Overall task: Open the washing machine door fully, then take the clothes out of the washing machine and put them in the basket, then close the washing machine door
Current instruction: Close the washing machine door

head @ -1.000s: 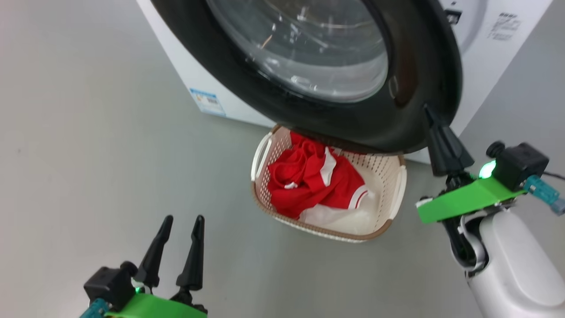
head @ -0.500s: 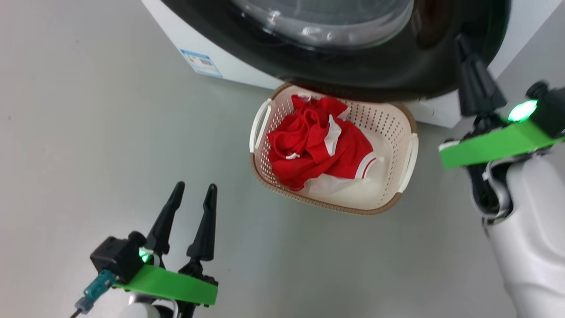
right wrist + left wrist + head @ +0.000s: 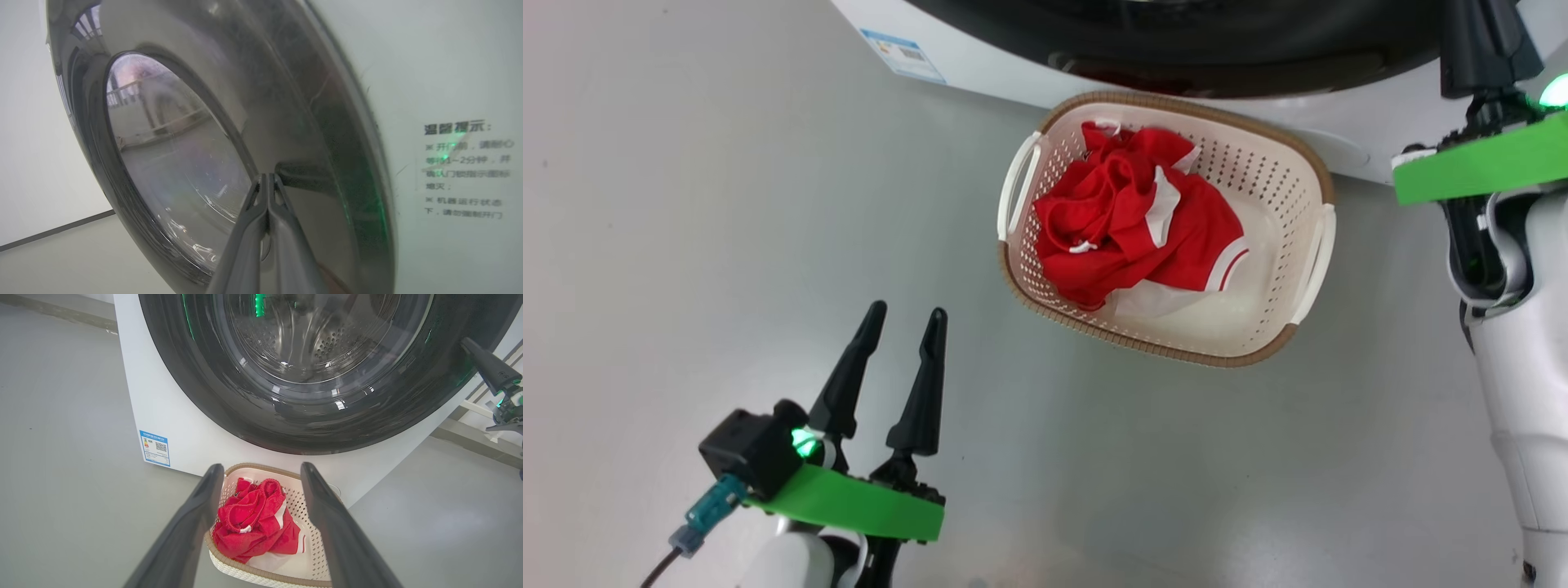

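The cream basket (image 3: 1262, 184) stands on the floor just in front of the white washing machine (image 3: 1013, 57), and the red clothes (image 3: 1127, 220) lie bunched inside it. The washing machine door (image 3: 1217, 41) lies close against the machine's front; I cannot tell whether it is latched. My right gripper (image 3: 267, 176) is shut with nothing in it, tips against the door's black rim (image 3: 306, 102) beside the handle recess. My left gripper (image 3: 907, 310) hangs open and holds nothing, low at the left, short of the basket (image 3: 253, 571). The clothes (image 3: 249, 522) show between its fingers.
Grey floor spreads left of and in front of the basket. A blue label (image 3: 903, 53) sits on the machine's lower front corner. My right forearm (image 3: 1519, 367) stands close to the basket's right. Printed text (image 3: 466, 167) marks the machine's front beside the door.
The head view has tilted down. The door, which overhung the basket's far edge, has swung in toward the machine with my shut right gripper against its rim. Left gripper stays open.
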`<state>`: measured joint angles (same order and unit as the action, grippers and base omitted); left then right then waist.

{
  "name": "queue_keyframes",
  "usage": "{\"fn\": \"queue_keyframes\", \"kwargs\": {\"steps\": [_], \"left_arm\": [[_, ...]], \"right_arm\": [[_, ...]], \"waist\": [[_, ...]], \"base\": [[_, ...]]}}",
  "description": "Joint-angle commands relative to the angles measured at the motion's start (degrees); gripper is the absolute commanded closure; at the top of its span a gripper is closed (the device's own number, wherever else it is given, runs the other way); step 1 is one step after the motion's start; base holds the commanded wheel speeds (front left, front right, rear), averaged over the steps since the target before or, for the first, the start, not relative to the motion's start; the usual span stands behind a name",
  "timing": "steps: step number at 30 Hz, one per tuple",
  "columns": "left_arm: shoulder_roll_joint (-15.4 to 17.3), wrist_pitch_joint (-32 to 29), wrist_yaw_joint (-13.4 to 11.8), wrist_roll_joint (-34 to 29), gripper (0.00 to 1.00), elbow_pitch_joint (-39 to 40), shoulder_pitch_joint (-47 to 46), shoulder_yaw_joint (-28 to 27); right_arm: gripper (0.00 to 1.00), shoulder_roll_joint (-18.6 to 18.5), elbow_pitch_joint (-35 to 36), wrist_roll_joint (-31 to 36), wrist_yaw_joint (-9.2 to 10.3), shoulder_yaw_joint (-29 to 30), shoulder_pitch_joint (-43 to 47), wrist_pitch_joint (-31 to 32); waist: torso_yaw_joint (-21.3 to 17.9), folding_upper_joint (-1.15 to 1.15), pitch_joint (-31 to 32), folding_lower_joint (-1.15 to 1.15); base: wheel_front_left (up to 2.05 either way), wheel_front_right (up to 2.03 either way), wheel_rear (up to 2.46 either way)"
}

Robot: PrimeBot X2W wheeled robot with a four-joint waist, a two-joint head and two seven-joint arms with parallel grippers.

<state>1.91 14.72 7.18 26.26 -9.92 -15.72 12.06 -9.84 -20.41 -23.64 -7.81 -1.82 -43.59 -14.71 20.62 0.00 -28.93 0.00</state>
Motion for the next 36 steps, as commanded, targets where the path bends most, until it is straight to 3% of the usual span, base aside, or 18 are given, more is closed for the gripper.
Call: {"fn": "queue_keyframes", "kwargs": {"steps": [1,7,18,19,20,22,23,24,25,36], "left_arm": [[1.0,0.3,0.3,0.3,0.00,1.7,-1.3,-1.6],[1.0,0.3,0.3,0.5,0.00,1.8,-1.9,-1.7],[1.0,0.3,0.3,-1.1,0.00,0.4,-0.9,-2.8],[1.0,0.3,0.3,-1.3,0.00,0.3,-0.7,-3.0],[1.0,0.3,0.3,-1.5,0.00,0.1,-0.4,-3.2],[1.0,0.3,0.3,-2.0,0.00,-0.2,0.0,-3.7],[1.0,0.3,0.3,-2.2,0.00,-0.3,0.3,-3.9],[1.0,0.3,0.3,-2.5,0.00,-0.5,0.6,-4.0],[1.0,0.3,0.3,-2.8,0.00,-0.6,0.8,-4.2],[1.0,0.3,0.3,-5.3,0.00,-1.9,3.6,-6.1]], "right_arm": [[1.00,0.2,1.0,0.0,0.32,0.8,-2.6,-0.3],[1.00,0.7,1.3,0.5,0.32,2.4,-4.5,-0.3],[1.00,-0.4,0.1,0.5,0.32,-5.1,2.7,-0.3],[0.97,-0.3,0.1,0.4,0.32,-5.6,3.7,-0.3],[0.74,-0.4,0.2,0.5,0.32,-6.1,4.7,-0.3],[0.56,-0.3,0.4,0.5,0.32,-6.6,6.8,-0.3],[0.43,-0.2,0.5,0.6,0.32,-6.9,7.8,-0.3],[0.14,-0.2,0.5,0.6,0.32,-7.0,8.8,-0.3],[0.00,0.0,0.5,0.5,0.32,-7.1,9.8,-0.3],[0.00,1.4,1.8,0.2,0.32,-5.8,19.7,-0.3]], "waist": [[0.5,0.00,-1.1,0.00],[0.4,0.00,-1.8,0.00],[-1.4,0.00,2.2,0.00],[-1.7,0.00,2.7,0.00],[-2.0,0.00,3.3,0.00],[-2.6,0.00,4.3,0.00],[-3.0,0.00,4.9,0.00],[-3.3,0.00,5.5,0.00],[-3.7,0.00,6.0,0.00],[-7.0,0.00,11.6,0.00]], "base": [[0.00,0.00,0.00],[0.00,0.00,0.00],[0.00,0.00,0.00],[0.00,0.00,0.00],[0.00,0.00,0.00],[0.00,0.00,0.00],[0.00,0.00,0.00],[0.00,0.00,0.00],[0.00,0.00,0.00],[0.00,0.00,0.00]]}}
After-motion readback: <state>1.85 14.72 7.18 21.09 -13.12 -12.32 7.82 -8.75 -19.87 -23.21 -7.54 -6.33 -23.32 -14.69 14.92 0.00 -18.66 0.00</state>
